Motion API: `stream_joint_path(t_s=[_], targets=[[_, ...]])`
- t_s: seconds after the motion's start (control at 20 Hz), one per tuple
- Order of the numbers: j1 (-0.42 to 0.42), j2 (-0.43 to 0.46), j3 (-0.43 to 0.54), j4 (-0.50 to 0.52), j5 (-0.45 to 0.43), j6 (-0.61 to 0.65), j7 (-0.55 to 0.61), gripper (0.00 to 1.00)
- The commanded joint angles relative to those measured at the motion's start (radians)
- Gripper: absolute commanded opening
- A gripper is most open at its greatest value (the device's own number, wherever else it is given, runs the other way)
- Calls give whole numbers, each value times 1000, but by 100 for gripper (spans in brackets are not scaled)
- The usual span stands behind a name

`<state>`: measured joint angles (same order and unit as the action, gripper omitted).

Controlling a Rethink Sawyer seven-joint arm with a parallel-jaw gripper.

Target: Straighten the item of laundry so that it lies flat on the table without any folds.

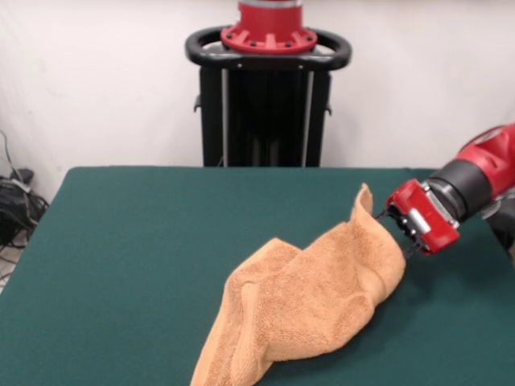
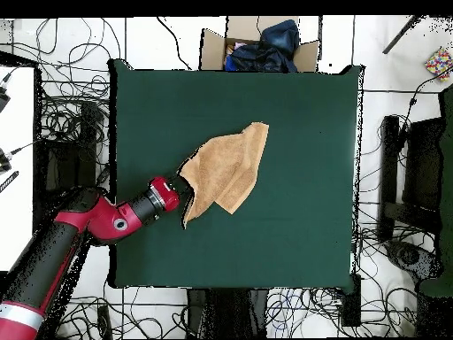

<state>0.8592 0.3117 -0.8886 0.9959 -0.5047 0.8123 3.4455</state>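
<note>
The orange-tan towel (image 1: 314,297) lies crumpled and folded over itself right of the middle of the dark green table (image 1: 137,257). One end trails toward the front edge. Its right end is raised, with a corner pointing up. My gripper (image 1: 396,233) comes in low from the right and is shut on this raised edge. In the overhead view the towel (image 2: 228,164) sits left of the table's centre (image 2: 301,221), and the gripper (image 2: 181,189) holds its lower left edge. A narrow flap hangs down beside the gripper.
The robot's black pedestal (image 1: 268,104) stands behind the table's far edge. In the overhead view a cardboard box with dark cloth (image 2: 261,42) sits past the top edge. Cables cover the floor around the table.
</note>
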Motion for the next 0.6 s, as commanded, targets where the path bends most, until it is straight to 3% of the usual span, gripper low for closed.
stream_joint_path(t_s=[0.05, 0.6], targets=[[-15, 10, 54, 63, 52, -100, 269, 100], [0, -98, 110, 183, 135, -37, 224, 100]])
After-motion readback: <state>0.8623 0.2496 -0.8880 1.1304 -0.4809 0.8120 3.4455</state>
